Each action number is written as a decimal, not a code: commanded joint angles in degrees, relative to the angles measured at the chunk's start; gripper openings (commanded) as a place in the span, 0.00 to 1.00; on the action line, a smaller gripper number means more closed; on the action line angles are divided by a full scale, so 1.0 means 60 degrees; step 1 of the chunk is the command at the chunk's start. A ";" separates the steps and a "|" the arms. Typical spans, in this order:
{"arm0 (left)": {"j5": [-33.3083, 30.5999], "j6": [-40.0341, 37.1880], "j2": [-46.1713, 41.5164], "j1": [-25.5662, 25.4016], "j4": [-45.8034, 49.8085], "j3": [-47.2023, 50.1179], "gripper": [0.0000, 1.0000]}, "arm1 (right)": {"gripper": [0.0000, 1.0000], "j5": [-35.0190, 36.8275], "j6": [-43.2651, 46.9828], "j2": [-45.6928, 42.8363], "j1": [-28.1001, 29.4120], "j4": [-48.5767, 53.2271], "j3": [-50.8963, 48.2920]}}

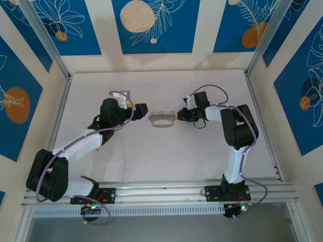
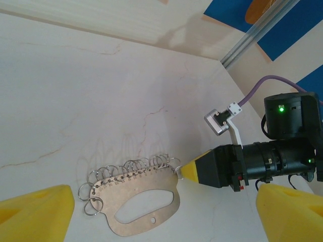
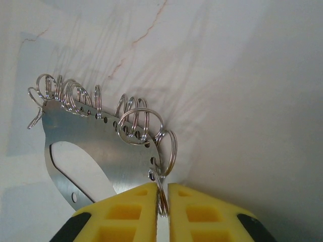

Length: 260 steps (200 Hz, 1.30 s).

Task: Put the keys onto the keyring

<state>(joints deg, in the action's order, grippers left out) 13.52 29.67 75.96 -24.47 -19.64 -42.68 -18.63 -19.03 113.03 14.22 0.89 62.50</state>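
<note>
- Top external view: keyring (image 1: 161, 121) is at mid-tabletop (image 1: 151, 161), between the two end effectors.
- Keyring form: flat grey metal plate with one large oval cutout, one small hole below the cutout and a row of small holes along its curved upper edge.
- Rings (image 2: 135, 167): silvery wire split rings threaded through the edge holes. They stand in a crowded row, and two more hang off the plate's left corner in the left wrist view.
- Right end effector (image 1: 179, 115): at the keyring's right end. In the right wrist view its yellow fingers (image 3: 136, 212) are nearly together, with the end ring (image 3: 161, 194) pinched in the narrow gap between them.
- End ring: hangs from the last hole at the plate's tip. A second ring sits just above it.
- Lift: the pictures do not settle whether the gripped end of the keyring is off the tabletop.
- Left end effector (image 1: 142, 108): jaws wide apart, holding nothing, just left of the keyring and clear of it.
- Left wrist view: its yellow fingertips (image 2: 38, 214) sit in the lower corners, with the keyring between them and further out.
- Same view: the right end effector's yellow tip meets the plate's right end, and two green lights show on the right arm (image 2: 292, 118).
- Tabletop surface: pale with faint brown veins. The rings cast soft shadows on it.
- Walls (image 1: 156, 25): blue panels with white leaf drawings and orange or peach discs.
</note>
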 commanded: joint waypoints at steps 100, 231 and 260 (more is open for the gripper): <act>0.0222 0.0079 -0.0047 -0.0126 -0.0318 0.0023 0.93 | 0.00 -0.0439 -0.0223 -0.0449 0.0037 -0.0136 0.0075; 0.1891 0.0091 -0.1312 -0.0126 -0.0070 -0.0489 0.92 | 0.00 -0.0718 -0.0121 -0.7322 0.0589 -0.2607 -0.2804; 0.2814 0.0446 -0.1309 -0.0126 -0.0756 -0.0563 0.85 | 0.00 -0.1305 -0.0352 -0.7846 0.0743 -0.2742 -0.2803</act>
<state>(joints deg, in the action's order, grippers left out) 23.27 30.37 69.14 -24.56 -19.59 -43.90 -22.11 -19.92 68.66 17.82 -12.29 45.98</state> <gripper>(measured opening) 0.872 0.065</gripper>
